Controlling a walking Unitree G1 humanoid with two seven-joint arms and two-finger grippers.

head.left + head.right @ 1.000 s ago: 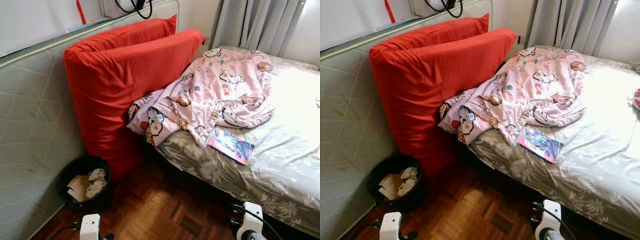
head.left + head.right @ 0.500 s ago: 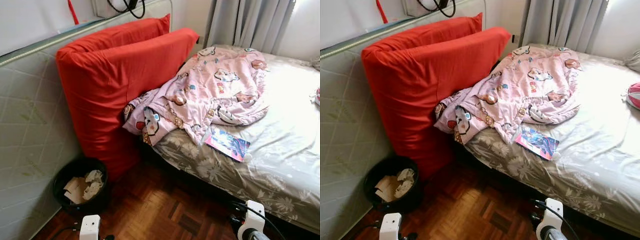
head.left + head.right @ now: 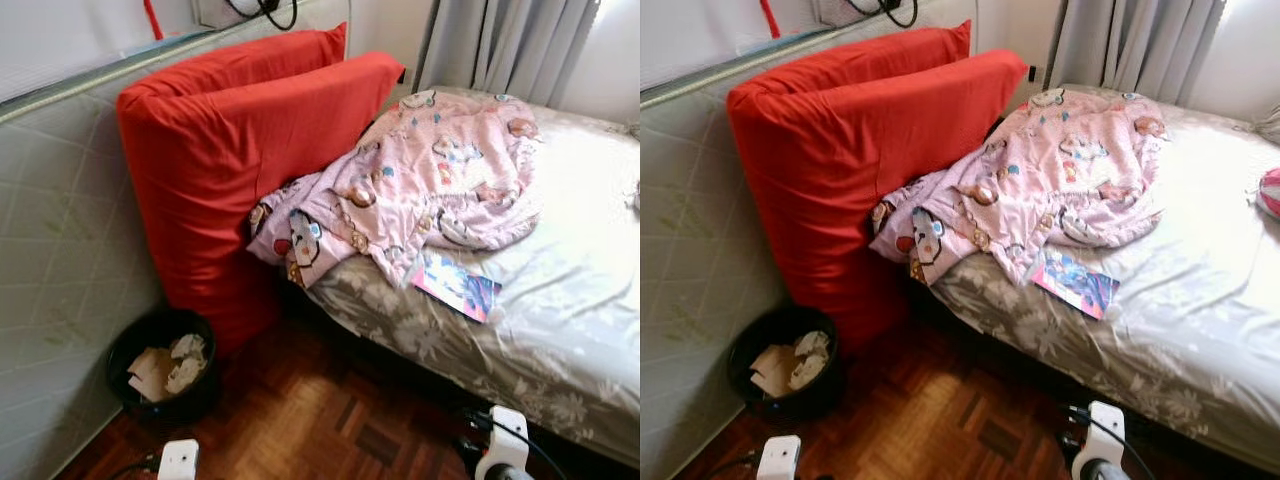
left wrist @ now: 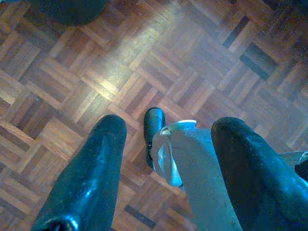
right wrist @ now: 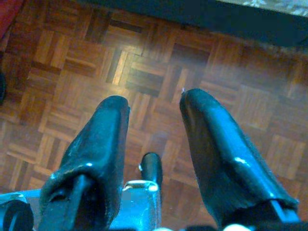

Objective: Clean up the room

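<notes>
This was a home bedroom: a bed in grey floral sheets (image 3: 560, 330) at three o'clock carried a rumpled pink cartoon-print blanket (image 3: 420, 190), with grey curtains (image 3: 500, 45) at one o'clock and dark parquet flooring (image 3: 320, 420) below

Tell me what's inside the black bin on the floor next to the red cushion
The black bin holds crumpled paper and a flat brownish piece, maybe cardboard. They cover the bottom, so anything beneath them is hidden.
</notes>
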